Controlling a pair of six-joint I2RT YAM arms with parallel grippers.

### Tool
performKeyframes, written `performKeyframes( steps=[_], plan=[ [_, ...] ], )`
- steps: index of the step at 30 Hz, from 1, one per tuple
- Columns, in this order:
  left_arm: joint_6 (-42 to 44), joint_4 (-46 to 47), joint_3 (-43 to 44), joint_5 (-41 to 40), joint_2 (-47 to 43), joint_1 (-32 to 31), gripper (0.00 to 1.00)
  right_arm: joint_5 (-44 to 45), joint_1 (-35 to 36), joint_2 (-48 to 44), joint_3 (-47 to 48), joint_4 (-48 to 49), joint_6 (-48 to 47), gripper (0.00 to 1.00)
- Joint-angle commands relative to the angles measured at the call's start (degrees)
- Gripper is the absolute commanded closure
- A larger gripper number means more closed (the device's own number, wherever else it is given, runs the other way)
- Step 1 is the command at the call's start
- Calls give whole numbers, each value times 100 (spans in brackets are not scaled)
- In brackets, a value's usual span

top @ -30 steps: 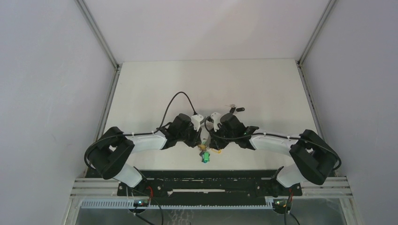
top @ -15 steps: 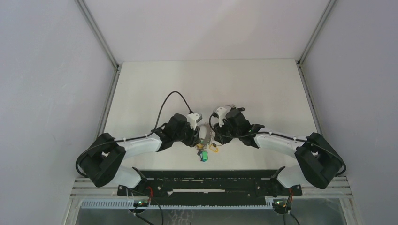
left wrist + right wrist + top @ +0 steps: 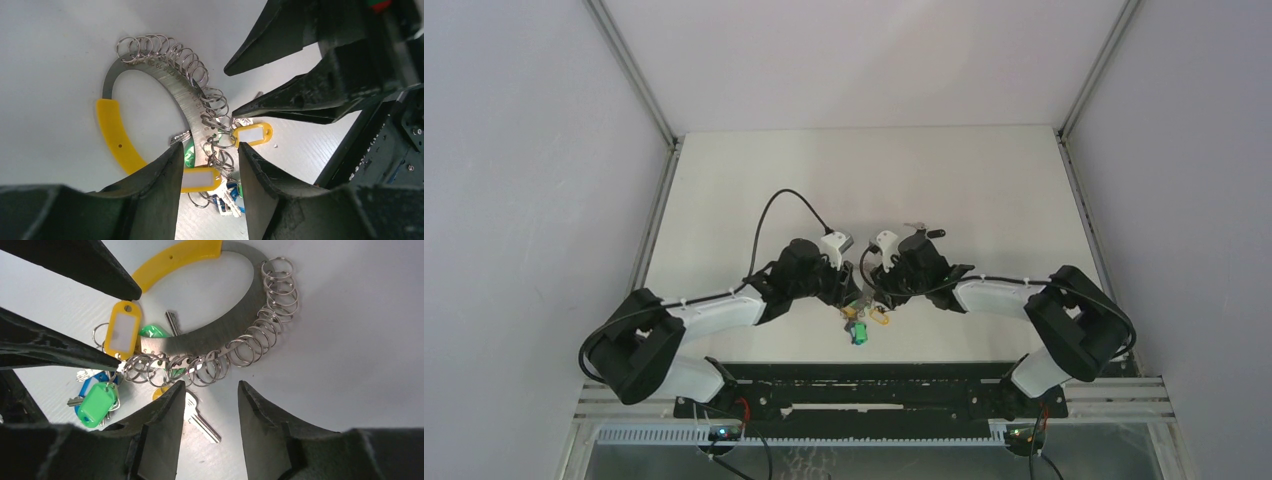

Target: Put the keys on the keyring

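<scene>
One keyring point(image 3: 235, 315) is being shown on the counter point(image 3: 824, 170). Two yellow tags point(image 3: 252, 134) point(image 3: 200, 179), two green tags point(image 3: 97, 404) and one blue tag point(image 3: 90, 385) are being counted. One green-headed key point(image 3: 154, 331), one bare key point(image 3: 200, 424) and one black key point(image 3: 932, 233) are being made out clearly. The small rings point(image 3: 250, 347) are overlapping too much to be counted. One left claw point(image 3: 210, 147) and one right claw point(image 3: 211, 385) are being seen.

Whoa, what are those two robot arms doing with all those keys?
They are putting the keys onto the keyring, the big silver loop with a yellow grip, lying on the table. The left pincer and the right pincer hover over it, facing each other, both open and holding nothing. Keys with green, blue and yellow tags lie bunched at one end of the loop.
</scene>
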Motion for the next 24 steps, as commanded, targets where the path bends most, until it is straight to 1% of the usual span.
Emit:
performKeyframes(
  steps=[1, 13, 20, 24],
  plan=[
    [-162, 282, -131, 56, 50, 12, 51, -177, -18, 244, 133, 423, -201, 57],
    [-168, 300, -116, 81, 174, 21, 50, -247, -40, 639, 291, 543, -255, 60],
    [-143, 255, -101, 44, 273, 29, 51, -642, -181, 522, 322, 582, -183, 66],
    [-124, 167, -65, 25, 375, 45, 53, -664, -263, 341, 320, 540, -171, 66]
  ],
)
